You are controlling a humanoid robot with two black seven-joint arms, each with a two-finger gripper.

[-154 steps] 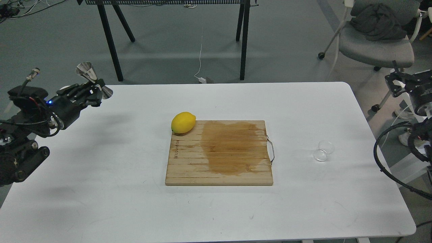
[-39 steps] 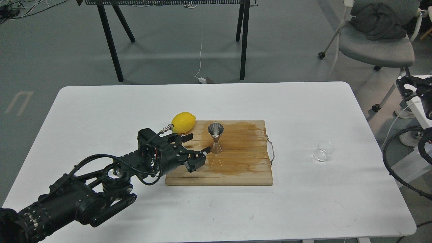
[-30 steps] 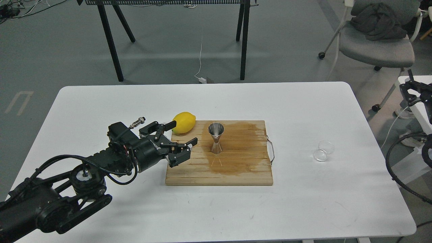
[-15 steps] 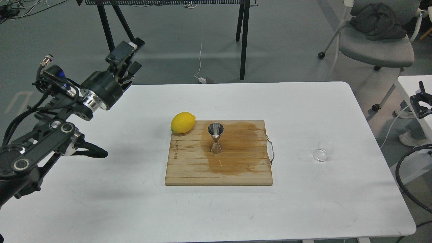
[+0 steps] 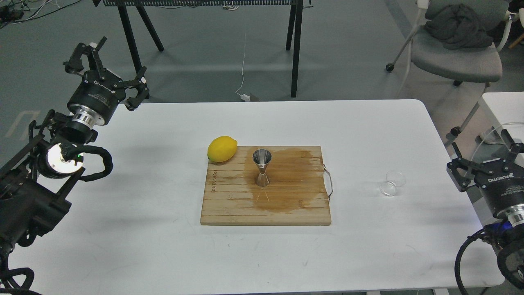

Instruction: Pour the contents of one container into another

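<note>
White bench [image 5: 143, 246] carries a wet cutting board [image 5: 229, 205] — jigger [image 5: 261, 167] upright on it, glass cup [image 5: 392, 182] well right; left gripper [image 5: 107, 69] and right gripper [image 5: 485, 157] both spread, empty.

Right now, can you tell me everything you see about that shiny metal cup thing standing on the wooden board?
The jigger is shiny silver metal, shaped like an hourglass: two cones joined at a thin waist. It stands upright, its open top facing up, and the inside looks dark and reflective. Its bottom cone rests on the board, near the middle, on the darker brown stain. Nothing else touches it. The lemon sits apart at the board's far left corner.
</note>
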